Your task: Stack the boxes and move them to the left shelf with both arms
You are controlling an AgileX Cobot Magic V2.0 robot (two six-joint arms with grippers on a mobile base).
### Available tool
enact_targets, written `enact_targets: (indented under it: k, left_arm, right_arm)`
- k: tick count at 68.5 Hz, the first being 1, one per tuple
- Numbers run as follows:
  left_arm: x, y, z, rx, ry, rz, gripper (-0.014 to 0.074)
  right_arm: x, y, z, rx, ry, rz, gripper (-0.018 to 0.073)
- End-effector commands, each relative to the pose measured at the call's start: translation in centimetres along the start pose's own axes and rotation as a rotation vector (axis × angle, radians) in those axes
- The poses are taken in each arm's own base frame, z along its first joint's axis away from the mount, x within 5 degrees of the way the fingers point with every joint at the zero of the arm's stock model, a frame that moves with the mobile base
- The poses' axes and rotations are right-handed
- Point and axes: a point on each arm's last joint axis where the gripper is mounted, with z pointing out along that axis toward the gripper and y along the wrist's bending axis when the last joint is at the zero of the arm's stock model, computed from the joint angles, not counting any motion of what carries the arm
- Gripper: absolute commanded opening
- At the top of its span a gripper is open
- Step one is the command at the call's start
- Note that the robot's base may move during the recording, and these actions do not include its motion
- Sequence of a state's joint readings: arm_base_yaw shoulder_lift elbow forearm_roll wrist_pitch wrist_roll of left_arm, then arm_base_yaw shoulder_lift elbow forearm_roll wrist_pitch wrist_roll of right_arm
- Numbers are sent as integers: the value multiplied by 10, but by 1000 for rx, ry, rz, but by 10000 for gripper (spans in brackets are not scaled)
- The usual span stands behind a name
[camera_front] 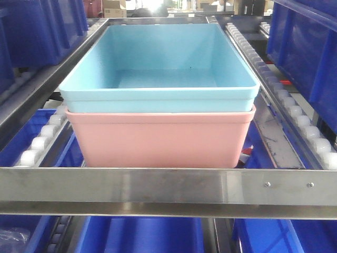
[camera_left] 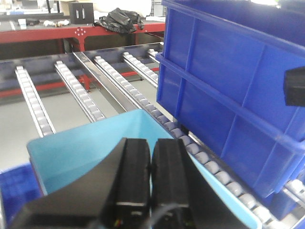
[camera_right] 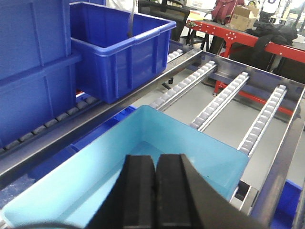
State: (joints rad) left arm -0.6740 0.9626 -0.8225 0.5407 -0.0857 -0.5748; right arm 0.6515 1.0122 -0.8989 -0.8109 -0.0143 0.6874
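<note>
Steel front bar (camera_front: 168,190) at six o'clock, blue bin (camera_front: 158,58) nested in pink bin (camera_front: 158,139) behind, both grippers' fingers (camera_left: 151,176) (camera_right: 155,188) pressed together: stacking looks done, delivery needs judging next.

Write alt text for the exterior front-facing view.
A light blue bin sits nested in a pink bin on a steel roller rack, behind its flat front bar. Dark blue crates flank and underlie it.

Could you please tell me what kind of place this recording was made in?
Probably a warehouse or factory floor: steel flow racks with white rollers, dark blue crates, and red workbenches behind.
</note>
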Motion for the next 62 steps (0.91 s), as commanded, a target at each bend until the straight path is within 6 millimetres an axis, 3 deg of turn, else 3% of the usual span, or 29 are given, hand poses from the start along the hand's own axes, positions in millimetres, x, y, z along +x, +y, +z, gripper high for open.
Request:
enact_targets:
  k: [1, 23, 37, 62]
  left_arm:
    - [-21, -4, -12, 36, -121, -31, -2]
    - [30, -4, -60, 35, -73, -34, -3]
    - [50, -5, -88, 36, -91, -33, -3]
    - [50, -5, -94, 40, -113, -28, -3]
  right_arm:
    - [-12, 5, -10, -58, -101, -16, 29]
    - [33, 22, -56, -172, -143, -9, 29]
    - [49, 24, -83, -165, -162, -11, 29]
    - [48, 23, -90, -154, -180, -14, 29]
